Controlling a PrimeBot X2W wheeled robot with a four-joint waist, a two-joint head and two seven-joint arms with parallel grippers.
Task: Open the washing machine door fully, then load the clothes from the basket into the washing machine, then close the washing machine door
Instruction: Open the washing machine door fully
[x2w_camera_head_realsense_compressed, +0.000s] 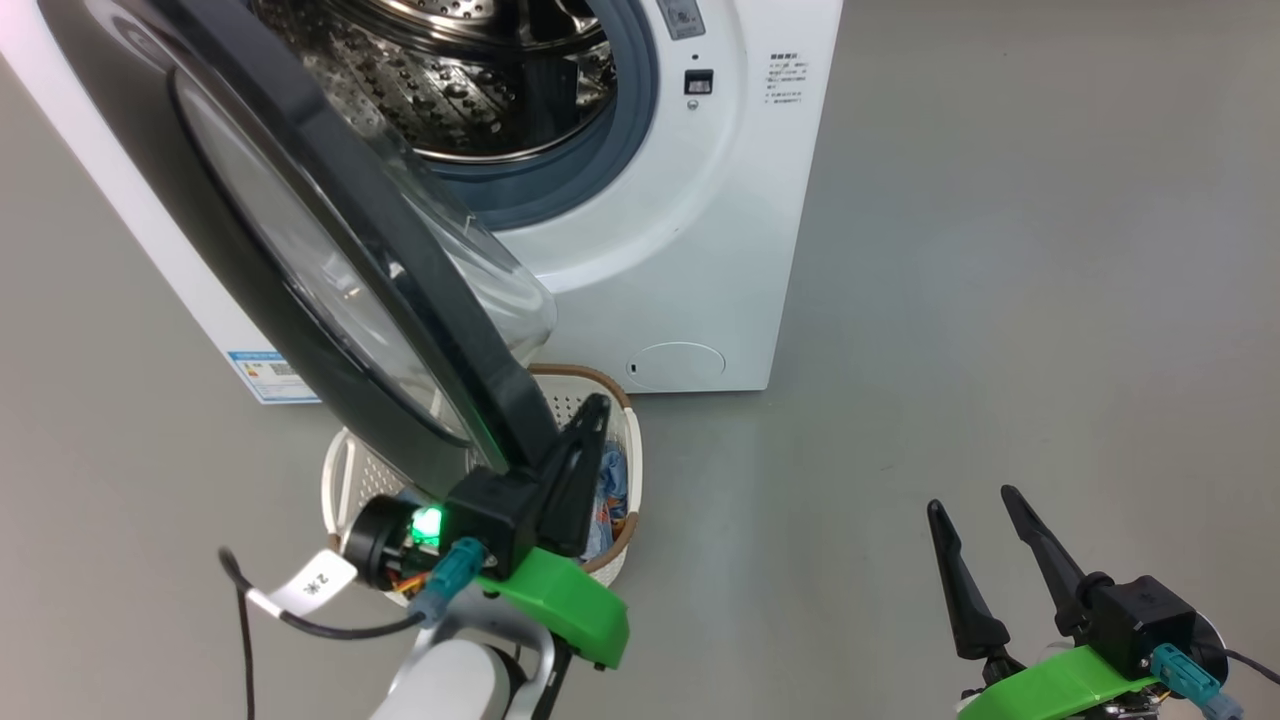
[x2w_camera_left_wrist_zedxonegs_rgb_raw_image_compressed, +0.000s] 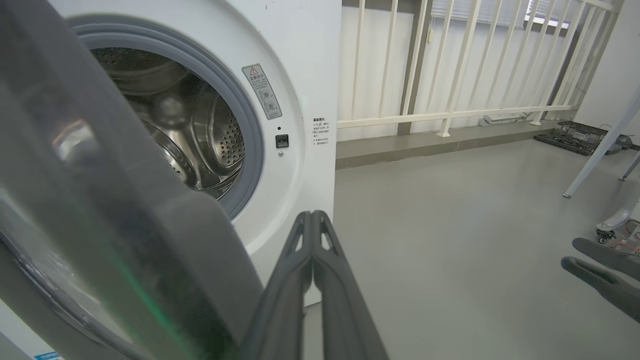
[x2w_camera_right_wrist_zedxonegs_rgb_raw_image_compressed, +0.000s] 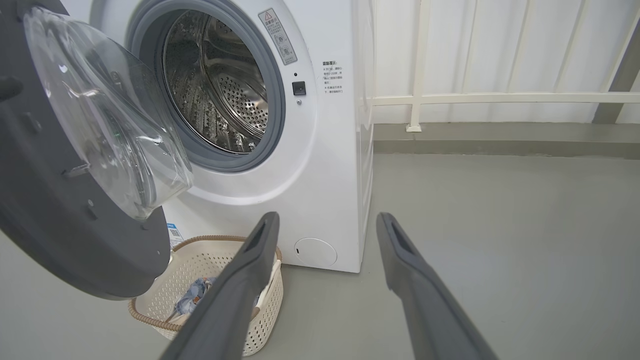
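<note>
Head view: treat the first step, full opening, as the step in hand. Locate the washing machine door (x2w_camera_head_realsense_compressed: 330, 260) swung well out from the washing machine (x2w_camera_head_realsense_compressed: 720, 200), drum exposed, yet judged short of fully open and hanging over the basket (x2w_camera_head_realsense_compressed: 345, 470). Find the clothes (x2w_camera_head_realsense_compressed: 612, 480) inside that basket, on the floor just before the machine, partly hidden by the door's lower edge.

Next move, by judgement: push the door's inner face outward along its hinge arc until clear of the basket mouth. Guard against slipping off the rim or knocking the basket.

Check the left gripper (x2w_camera_head_realsense_compressed: 596, 410): jaws pressed fully together, gripping nothing, laid along the door's inner rim at its lowest part. In the left wrist view, note the fingers (x2w_camera_left_wrist_zedxonegs_rgb_raw_image_compressed: 332, 280) just beside the door edge; cannot tell true contact from a near miss.

Check the right gripper (x2w_camera_head_realsense_compressed: 972, 502): jaws spread wide, empty, well apart from door and basket, over the floor.
</note>
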